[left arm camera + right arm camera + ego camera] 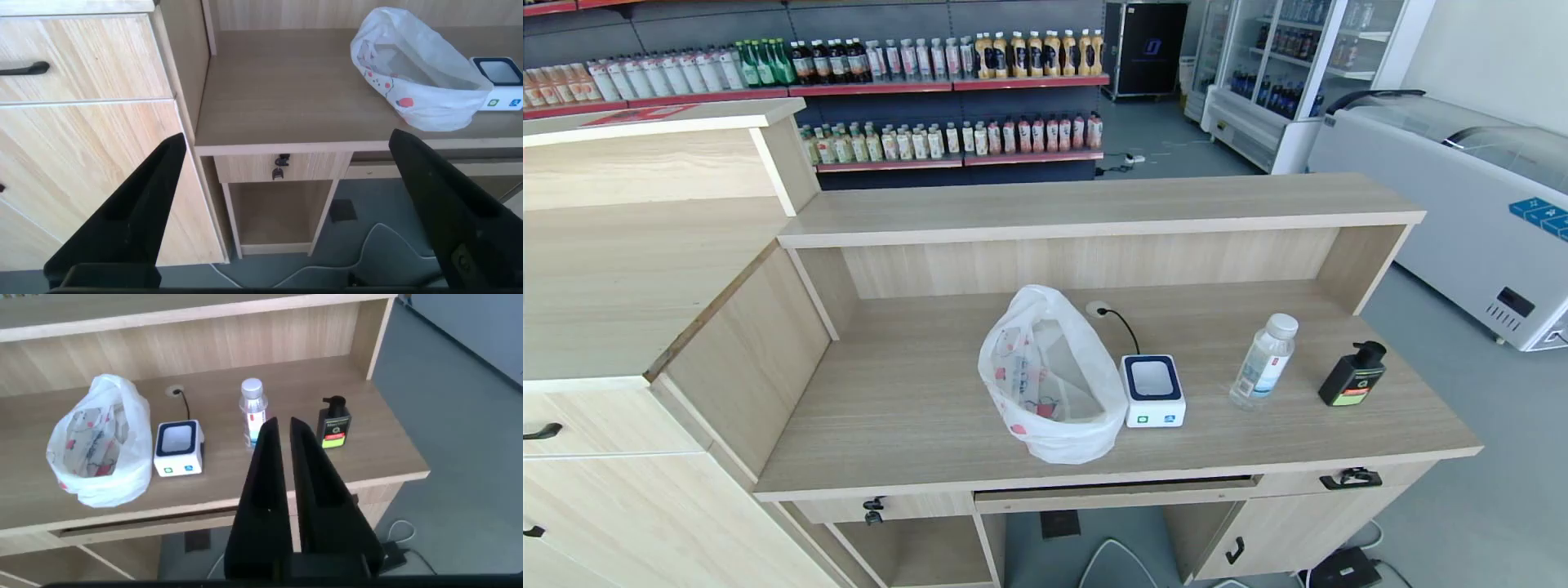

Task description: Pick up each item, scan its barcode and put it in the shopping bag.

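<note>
Right wrist view shows the right gripper (283, 425) pressed almost together and holding nothing, off the desk and facing the water bottle (252, 412). The left gripper (288, 140) is spread wide and also empty. Nothing is picked yet. The water bottle and pump bottle (1354, 376) stand right of the scanner (1152, 389), and the shopping bag (1049, 376) is just left of it. Next, I judge, the right gripper must open, then grasp the water bottle.

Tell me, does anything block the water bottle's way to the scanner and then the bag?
Nothing visible does. The water bottle stands upright with bare counter between it and the scanner; the shopping bag sits close on the scanner's far side, mouth open. The black pump bottle stands off the path.
</note>
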### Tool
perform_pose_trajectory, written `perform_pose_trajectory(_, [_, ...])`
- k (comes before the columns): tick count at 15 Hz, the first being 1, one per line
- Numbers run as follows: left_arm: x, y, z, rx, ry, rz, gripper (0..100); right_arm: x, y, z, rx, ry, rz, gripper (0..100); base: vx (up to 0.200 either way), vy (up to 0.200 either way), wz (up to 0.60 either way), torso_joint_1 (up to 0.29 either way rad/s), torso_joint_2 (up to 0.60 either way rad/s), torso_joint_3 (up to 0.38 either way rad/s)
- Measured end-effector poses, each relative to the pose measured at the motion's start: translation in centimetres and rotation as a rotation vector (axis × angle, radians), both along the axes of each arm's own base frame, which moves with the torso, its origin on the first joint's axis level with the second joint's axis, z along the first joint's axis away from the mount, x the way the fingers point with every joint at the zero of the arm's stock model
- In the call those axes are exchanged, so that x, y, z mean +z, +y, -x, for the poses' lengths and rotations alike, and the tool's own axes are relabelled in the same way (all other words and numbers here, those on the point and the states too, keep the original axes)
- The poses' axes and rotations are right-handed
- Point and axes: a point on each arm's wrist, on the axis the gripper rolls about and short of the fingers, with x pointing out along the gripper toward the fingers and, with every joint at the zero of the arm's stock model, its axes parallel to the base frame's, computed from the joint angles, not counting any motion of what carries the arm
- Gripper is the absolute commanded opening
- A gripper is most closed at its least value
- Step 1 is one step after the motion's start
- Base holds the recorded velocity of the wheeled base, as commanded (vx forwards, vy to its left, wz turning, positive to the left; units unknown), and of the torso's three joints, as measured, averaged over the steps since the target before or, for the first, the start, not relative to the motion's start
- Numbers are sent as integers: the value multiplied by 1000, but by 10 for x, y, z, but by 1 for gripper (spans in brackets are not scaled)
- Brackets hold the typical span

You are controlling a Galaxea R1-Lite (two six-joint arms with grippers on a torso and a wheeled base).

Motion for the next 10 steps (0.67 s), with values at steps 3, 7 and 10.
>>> perform_pose_trajectory(3, [0,0,0,-1,0,0,100,18,-10,-73,-44,37,47,100,0,0,0,0,0,0])
perform_pose_trajectory(7, [0,0,0,0,0,0,100,5,-24,-154,-54,63,70,100,0,0,0,0,0,0])
perform_pose_trajectory(10, [0,0,0,0,0,0,100,-25,-30,-201,-31,143,86,100,0,0,0,0,0,0])
